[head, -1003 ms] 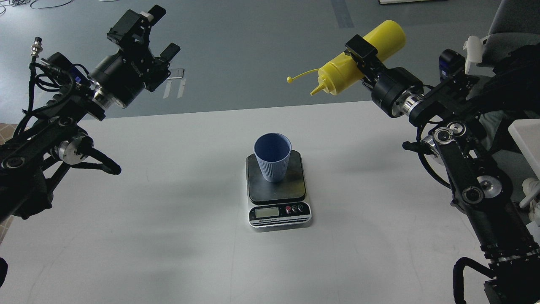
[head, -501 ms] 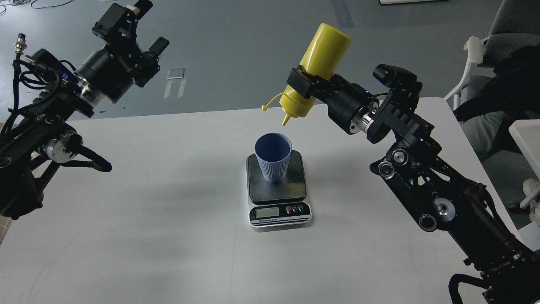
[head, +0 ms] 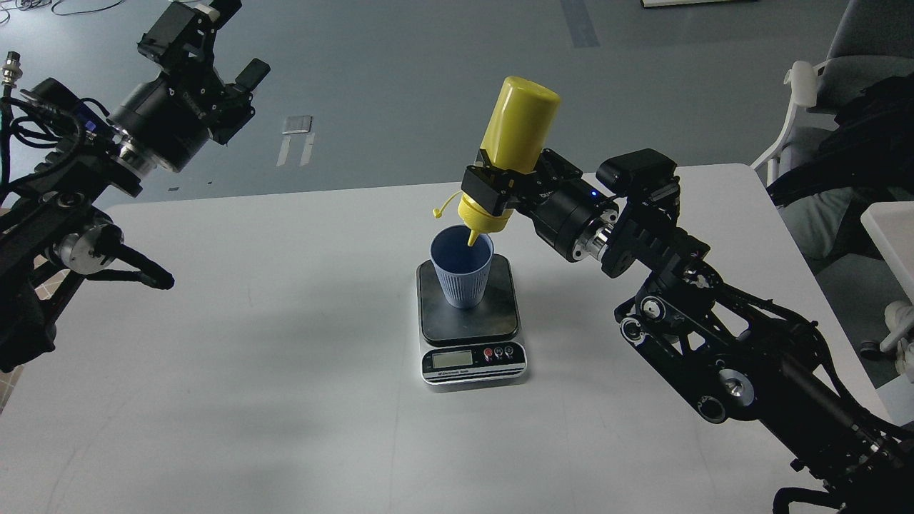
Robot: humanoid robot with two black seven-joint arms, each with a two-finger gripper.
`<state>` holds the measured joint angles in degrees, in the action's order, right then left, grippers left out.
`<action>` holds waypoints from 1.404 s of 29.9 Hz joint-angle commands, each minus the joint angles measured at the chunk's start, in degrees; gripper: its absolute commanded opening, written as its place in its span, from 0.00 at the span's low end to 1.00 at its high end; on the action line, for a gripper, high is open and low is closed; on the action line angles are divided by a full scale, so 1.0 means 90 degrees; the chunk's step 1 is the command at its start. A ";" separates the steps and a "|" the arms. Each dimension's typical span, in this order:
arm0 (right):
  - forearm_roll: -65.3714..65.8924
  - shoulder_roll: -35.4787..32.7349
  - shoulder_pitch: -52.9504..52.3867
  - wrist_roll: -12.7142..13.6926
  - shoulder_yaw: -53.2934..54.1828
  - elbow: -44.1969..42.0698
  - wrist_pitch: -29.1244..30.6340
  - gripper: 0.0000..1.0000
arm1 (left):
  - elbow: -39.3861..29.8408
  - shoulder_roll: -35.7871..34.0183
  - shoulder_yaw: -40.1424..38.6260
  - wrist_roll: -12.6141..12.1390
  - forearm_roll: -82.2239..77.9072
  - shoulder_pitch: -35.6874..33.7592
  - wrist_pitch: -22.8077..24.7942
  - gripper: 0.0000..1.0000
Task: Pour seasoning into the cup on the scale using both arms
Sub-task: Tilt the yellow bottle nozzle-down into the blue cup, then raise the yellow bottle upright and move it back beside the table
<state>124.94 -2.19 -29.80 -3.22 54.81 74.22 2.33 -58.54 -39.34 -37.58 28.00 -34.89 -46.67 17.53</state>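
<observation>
With the right gripper (head: 500, 187) clamped across its lower body, the tall yellow plastic squeeze bottle (head: 515, 140) sits inverted and tilted, cone nozzle pointing down just inside the rim of the light blue ribbed plastic tumbler (head: 461, 275). Tumbler stands on the dark platform of the flat kitchen scale (head: 471, 321), mid white table (head: 250, 371). Tethered cap dangles left of nozzle. Left gripper (head: 214, 36): jaws apart, empty, high at far left. Versus 0.5 s ago: bottle dropped lower, nozzle went from above the cup to its mouth; left arm drifted further left.
</observation>
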 commanded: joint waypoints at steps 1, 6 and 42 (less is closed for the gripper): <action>0.0006 -0.0001 0.0040 -0.0004 0.0004 0.0015 -0.0015 0.00 | 0.0001 -0.0014 -0.0043 0.0000 -0.0001 0.0000 0.0016 1.00; -0.0396 0.0077 0.0079 0.0084 0.0267 0.0054 0.0005 0.00 | 0.0001 -0.0023 -0.0043 0.0000 0.0009 0.0000 0.0016 1.00; -1.2133 0.0243 0.2431 0.1500 0.4095 -0.0238 0.2852 0.00 | -0.0136 -0.0062 0.0494 0.0000 -0.0079 0.0010 0.0055 1.00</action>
<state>18.04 0.01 -10.50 9.91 90.33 73.70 26.44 -59.69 -39.47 -34.21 28.00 -35.60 -46.58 18.02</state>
